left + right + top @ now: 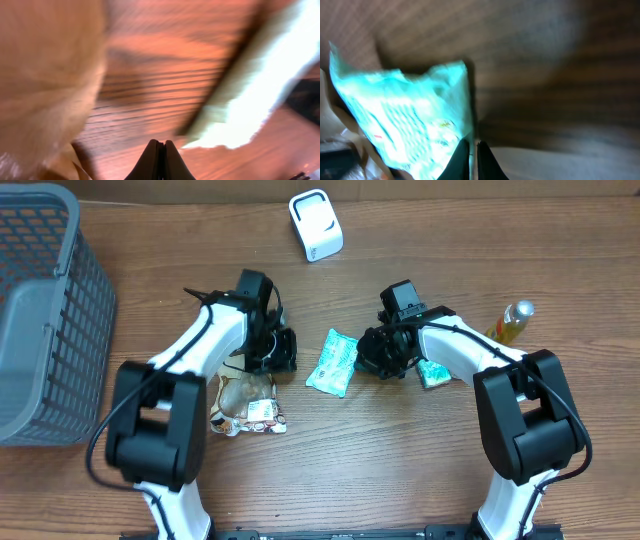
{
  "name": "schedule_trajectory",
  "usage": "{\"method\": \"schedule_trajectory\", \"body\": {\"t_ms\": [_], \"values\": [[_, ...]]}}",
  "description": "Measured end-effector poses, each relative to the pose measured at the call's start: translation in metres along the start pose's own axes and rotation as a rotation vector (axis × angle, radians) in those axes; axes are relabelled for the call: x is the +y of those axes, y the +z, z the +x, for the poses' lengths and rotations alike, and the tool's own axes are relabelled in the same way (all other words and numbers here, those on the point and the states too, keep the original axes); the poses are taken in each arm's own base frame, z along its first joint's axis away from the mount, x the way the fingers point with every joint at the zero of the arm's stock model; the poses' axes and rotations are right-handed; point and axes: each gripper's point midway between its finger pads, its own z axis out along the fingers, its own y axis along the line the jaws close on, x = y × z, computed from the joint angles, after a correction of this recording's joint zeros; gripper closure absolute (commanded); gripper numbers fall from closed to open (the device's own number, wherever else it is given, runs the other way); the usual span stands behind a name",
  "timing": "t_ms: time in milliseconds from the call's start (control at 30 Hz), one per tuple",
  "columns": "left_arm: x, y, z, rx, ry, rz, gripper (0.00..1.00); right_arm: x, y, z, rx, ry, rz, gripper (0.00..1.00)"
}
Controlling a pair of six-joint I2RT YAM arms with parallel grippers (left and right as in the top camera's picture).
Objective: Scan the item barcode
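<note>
"Where's the item?"
"That teal packet (pixel 332 362) lies flat in the middle of the counter (pixel 400 480), crinkled and tilted."
"And the scanner (pixel 316 225)?"
"White, boxy, well apart from it, near the far edge."

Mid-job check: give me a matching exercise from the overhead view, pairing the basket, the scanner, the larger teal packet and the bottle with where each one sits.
Things:
1. grey basket
2. white scanner
3. larger teal packet
4. yellow bottle

Places:
A. centre of the view
B. far left
C. right side
D. top centre

Pairs: 1-B, 2-D, 3-A, 4-C
</note>
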Motion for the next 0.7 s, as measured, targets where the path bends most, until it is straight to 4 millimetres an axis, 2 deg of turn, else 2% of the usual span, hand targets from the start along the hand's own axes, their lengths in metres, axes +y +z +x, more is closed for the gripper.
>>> {"method": "schedule_trajectory", "body": {"t_ms": [133,233,333,500,700], "values": [[-0.032,-0.024,-0.011,-0.084,0.067,0.110,0.96,0.012,-0.020,0.007,-0.003,-0.068,-0.031,0.96],[-0.043,-0.026,-0.014,-0.096,0.090,0.167,0.96,0.030,-0.045,0.008,-0.047,-0.126,-0.081,0.96],[-0.051,-0.023,-0.018,-0.106,0.112,0.201,0.96,0.040,-0.057,0.010,-0.061,-0.152,-0.115,0.96],[-0.058,-0.008,-0.025,-0.106,0.139,0.241,0.96,0.038,-0.053,0.015,-0.044,-0.154,-0.125,0.96],[-0.071,0.016,-0.029,-0.099,0.186,0.281,0.96,0.039,-0.034,0.023,-0.057,-0.209,-0.156,0.96]]}}
